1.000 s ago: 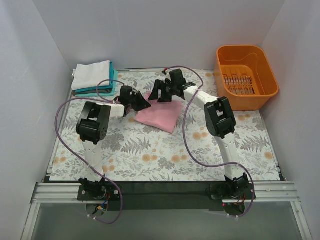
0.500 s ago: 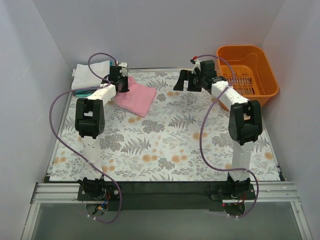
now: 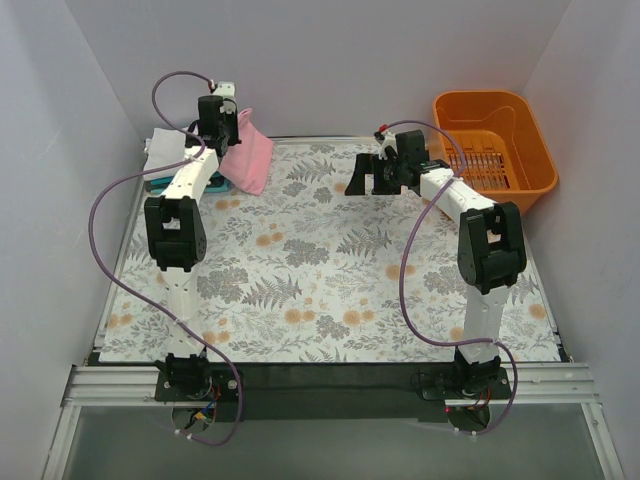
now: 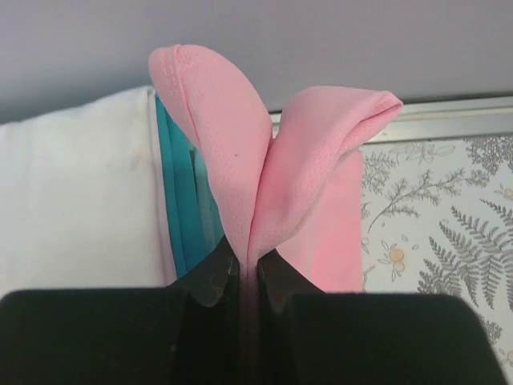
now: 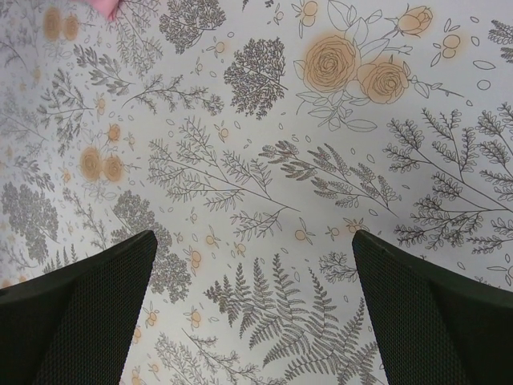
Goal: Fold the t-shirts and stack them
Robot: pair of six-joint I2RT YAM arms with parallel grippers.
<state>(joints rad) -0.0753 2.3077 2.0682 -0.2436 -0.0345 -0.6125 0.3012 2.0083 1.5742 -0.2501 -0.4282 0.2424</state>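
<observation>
My left gripper (image 3: pixel 226 135) is shut on the folded light pink t-shirt (image 3: pixel 250 160) and holds it lifted at the back left, beside the stack. In the left wrist view the pink cloth (image 4: pixel 272 184) is pinched between the closed jaws of that gripper (image 4: pixel 248 269). The folded white t-shirt (image 4: pixel 76 192) lies on the teal one (image 4: pixel 186 200) just left of it. In the top view the stack (image 3: pixel 165 155) is mostly hidden by the arm. My right gripper (image 3: pixel 366 172) is open and empty over the mat at the back centre; its wrist view (image 5: pixel 252 241) shows floral mat and a bit of the pink cloth.
An orange plastic basket (image 3: pixel 520 180) stands at the back right. The floral mat (image 3: pixel 330 280) covers the table. White walls close in the back and both sides.
My left gripper has carried the pink t-shirt from the mat's middle to the back left, up beside the stack. My right gripper let go of it and drew back to the right.
</observation>
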